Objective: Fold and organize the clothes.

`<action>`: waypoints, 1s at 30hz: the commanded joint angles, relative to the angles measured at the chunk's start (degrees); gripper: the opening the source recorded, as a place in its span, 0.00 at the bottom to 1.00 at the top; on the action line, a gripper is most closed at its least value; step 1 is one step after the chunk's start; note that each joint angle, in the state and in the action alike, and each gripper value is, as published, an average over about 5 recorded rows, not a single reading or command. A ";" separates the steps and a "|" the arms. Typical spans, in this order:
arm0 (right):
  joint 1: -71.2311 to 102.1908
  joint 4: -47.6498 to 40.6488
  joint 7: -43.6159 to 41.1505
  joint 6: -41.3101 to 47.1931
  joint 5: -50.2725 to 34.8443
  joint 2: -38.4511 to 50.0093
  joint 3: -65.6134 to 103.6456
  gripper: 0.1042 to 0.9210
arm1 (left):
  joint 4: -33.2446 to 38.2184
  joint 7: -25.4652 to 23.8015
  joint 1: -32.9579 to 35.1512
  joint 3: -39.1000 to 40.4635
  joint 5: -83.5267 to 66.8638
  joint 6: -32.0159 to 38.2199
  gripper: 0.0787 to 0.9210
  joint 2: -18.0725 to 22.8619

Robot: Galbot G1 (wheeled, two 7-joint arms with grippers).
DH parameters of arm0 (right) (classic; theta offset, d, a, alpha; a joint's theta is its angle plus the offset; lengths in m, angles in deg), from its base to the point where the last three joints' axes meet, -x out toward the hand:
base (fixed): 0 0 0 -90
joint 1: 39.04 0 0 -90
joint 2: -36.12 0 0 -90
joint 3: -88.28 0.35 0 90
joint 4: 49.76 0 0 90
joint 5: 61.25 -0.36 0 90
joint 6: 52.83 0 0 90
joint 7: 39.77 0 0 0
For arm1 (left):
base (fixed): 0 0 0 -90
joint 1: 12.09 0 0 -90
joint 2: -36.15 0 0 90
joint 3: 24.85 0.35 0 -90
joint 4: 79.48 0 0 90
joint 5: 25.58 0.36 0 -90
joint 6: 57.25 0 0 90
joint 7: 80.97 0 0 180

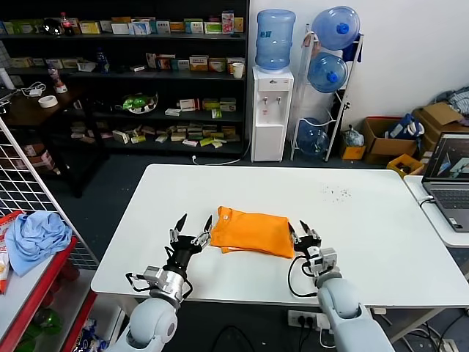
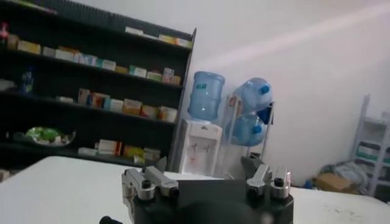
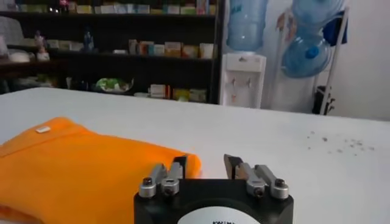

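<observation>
Head view: I see the orange T-shirt lying folded into a compact rectangle on the white surface, about midway between its front and back edges and roughly at mid-width. My left tool sits just beside the shirt's left end, fingers spread wide and holding nothing. My right tool sits just beside the shirt's right end; its fingers stand partly apart with nothing between them. I cannot tell whether either tool touches the fabric.

Right wrist view: the T-shirt lies flat beside the right tool, a small white tag showing on its top layer. The tool's fingers show a narrow gap with bare surface beyond it.

Left wrist view: the left tool is wide apart and empty. A light blue cloth rests on a red rack to my left.
</observation>
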 commanded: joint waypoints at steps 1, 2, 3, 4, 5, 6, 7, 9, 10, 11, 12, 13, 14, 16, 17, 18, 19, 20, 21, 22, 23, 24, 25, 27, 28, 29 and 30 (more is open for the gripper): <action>15.77 18.04 1.60 -7.62 8.41 0.01 9.92 0.50 | -5.87 -0.42 1.40 -2.16 12.22 14.27 0.88 0.47; 17.17 19.00 1.49 -7.29 8.22 -0.30 11.53 0.53 | -5.77 -0.52 1.76 -2.49 12.40 13.90 0.88 0.38; 18.31 19.78 1.36 -6.94 8.00 -0.59 12.93 0.57 | -5.69 -0.71 2.14 -2.81 12.79 13.61 0.88 0.26; 19.31 20.45 1.08 -6.59 7.70 -0.86 14.33 0.61 | -5.68 -1.00 2.57 -3.12 13.73 13.50 0.88 0.05; 20.29 21.14 0.64 -6.21 7.36 -1.15 15.87 0.64 | -5.78 -1.37 3.02 -3.43 15.02 13.66 0.88 -0.17; 21.23 21.87 0.14 -5.87 7.03 -1.43 17.48 0.67 | -5.96 -1.74 3.56 -3.76 16.69 14.05 0.88 -0.43; 21.83 22.42 -0.29 -5.56 6.89 -1.60 18.66 0.71 | -6.15 -2.00 4.02 -4.00 18.31 14.47 0.88 -0.64; 22.93 23.57 -1.05 -4.77 6.76 -1.84 21.13 0.78 | -6.26 -2.30 4.92 -4.62 20.24 14.98 0.88 -0.80; 23.25 23.94 -1.22 -4.52 6.78 -1.87 21.91 0.81 | -6.22 -2.39 5.30 -5.01 20.64 15.03 0.88 -0.70; 23.60 24.38 -1.43 -4.14 6.78 -1.89 22.80 0.83 | -6.17 -2.42 5.56 -5.37 20.68 14.99 0.88 -0.51; 23.95 24.79 -1.64 -3.78 6.76 -1.92 23.66 0.85 | -6.17 -2.46 5.77 -5.78 20.68 14.96 0.88 -0.23; 24.25 25.14 -1.85 -3.48 6.69 -2.00 24.43 0.86 | -6.21 -2.54 5.91 -6.15 20.70 14.94 0.88 0.06; 24.48 25.45 -2.07 -3.16 6.63 -2.11 25.16 0.87 | -6.27 -2.62 5.97 -6.39 20.78 14.94 0.88 0.28; 24.82 25.97 -2.46 -2.59 6.49 -2.43 26.37 0.88 | -6.31 -2.98 6.03 -6.91 21.18 14.98 0.88 0.70; 24.86 26.10 -2.55 -2.43 6.44 -2.60 26.68 0.88 | -6.26 -3.20 6.04 -7.12 21.44 14.99 0.88 0.86; 24.89 26.19 -2.61 -2.33 6.43 -2.75 26.78 0.88 | -6.12 -3.47 6.03 -7.33 21.67 14.98 0.88 1.02; 24.90 26.25 -2.62 -2.25 6.42 -2.86 26.75 0.88 | -5.95 -3.76 6.02 -7.55 21.86 14.94 0.88 1.17; 24.92 26.31 -2.58 -2.19 6.40 -2.96 26.62 0.88 | -5.70 -4.05 6.01 -7.75 21.91 14.73 0.88 1.30; 24.95 26.37 -2.55 -2.14 6.37 -3.03 26.47 0.88 | -5.39 -4.34 6.01 -7.91 21.84 14.42 0.88 1.39; 24.99 26.45 -2.54 -2.09 6.32 -3.07 26.36 0.88 | -5.06 -4.63 6.03 -8.06 21.74 14.07 0.88 1.47; 25.04 26.53 -2.53 -2.04 6.21 -3.08 26.27 0.88 | -4.77 -4.82 6.06 -8.22 21.67 13.69 0.88 1.56; 25.09 26.62 -2.51 -1.97 6.07 -3.06 26.20 0.88 | -4.48 -4.99 6.10 -8.36 21.59 13.30 0.88 1.64; 25.15 26.69 -2.50 -1.92 5.90 -3.00 26.17 0.88 | -4.25 -5.10 6.17 -8.48 21.49 13.06 0.88 1.69; 25.29 26.83 -2.49 -1.84 5.58 -2.86 26.11 0.88 | -3.93 -5.21 6.34 -8.68 21.40 12.77 0.88 1.78; 25.36 26.90 -2.47 -1.81 5.42 -2.81 26.05 0.88 | -3.80 -5.29 6.44 -8.74 21.35 12.69 0.88 1.78; 25.42 26.99 -2.46 -1.80 5.31 -2.77 25.98 0.88 | -3.68 -5.37 6.53 -8.81 21.31 12.64 0.88 1.79; 25.48 27.07 -2.45 -1.78 5.23 -2.75 25.90 0.88 | -3.57 -5.44 6.62 -8.88 21.30 12.61 0.88 1.80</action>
